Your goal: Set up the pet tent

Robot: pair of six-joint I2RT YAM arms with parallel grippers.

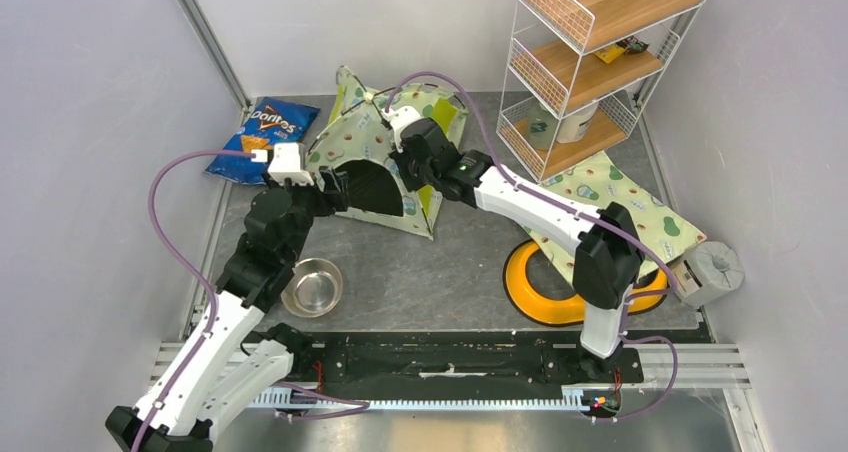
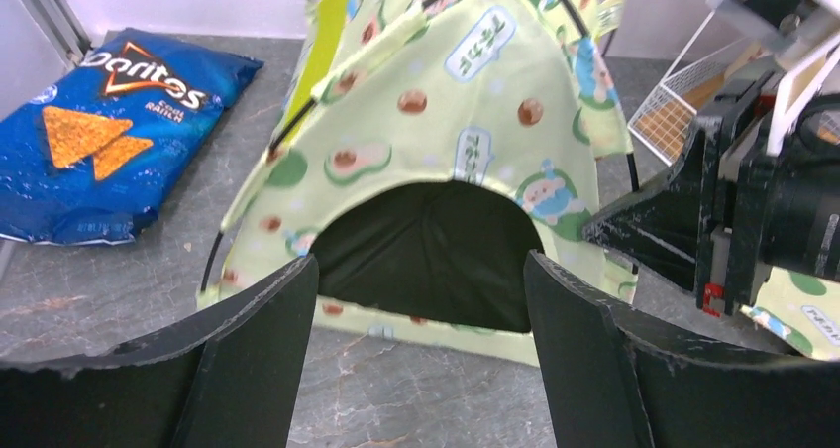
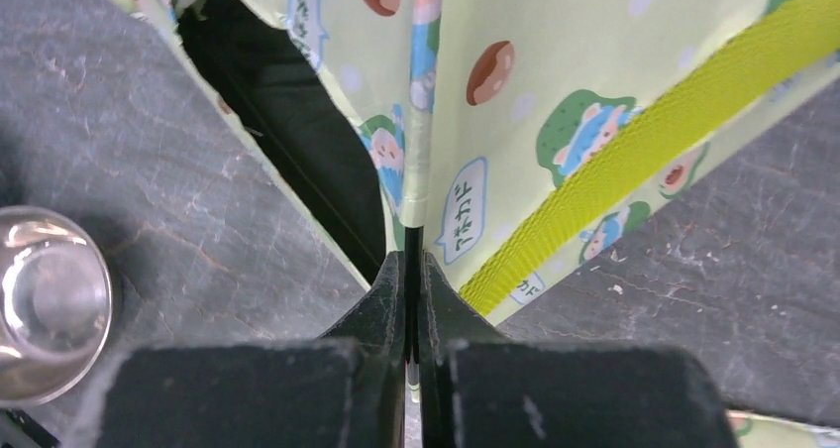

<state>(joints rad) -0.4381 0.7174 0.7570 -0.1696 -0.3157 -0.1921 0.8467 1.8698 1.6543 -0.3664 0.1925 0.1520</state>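
Observation:
The pet tent (image 1: 372, 137) stands at the back middle of the table, pale green with an avocado print and a dark round doorway (image 2: 426, 250) facing the arms. My left gripper (image 2: 421, 289) is open just in front of the doorway, holding nothing and high over the grey tabletop. My right gripper (image 3: 413, 260) is shut on a thin black pole (image 3: 413, 238) where it comes out of the fabric seam at the tent's front right corner. In the top view that gripper (image 1: 412, 177) sits against the tent's right side.
A blue Doritos bag (image 1: 263, 137) lies left of the tent. A steel bowl (image 1: 312, 287) sits by the left arm. At the right are a yellow ring dish (image 1: 545, 287), a flat matching mat (image 1: 620, 207), a grey roll (image 1: 712, 270) and a wire shelf (image 1: 590, 52).

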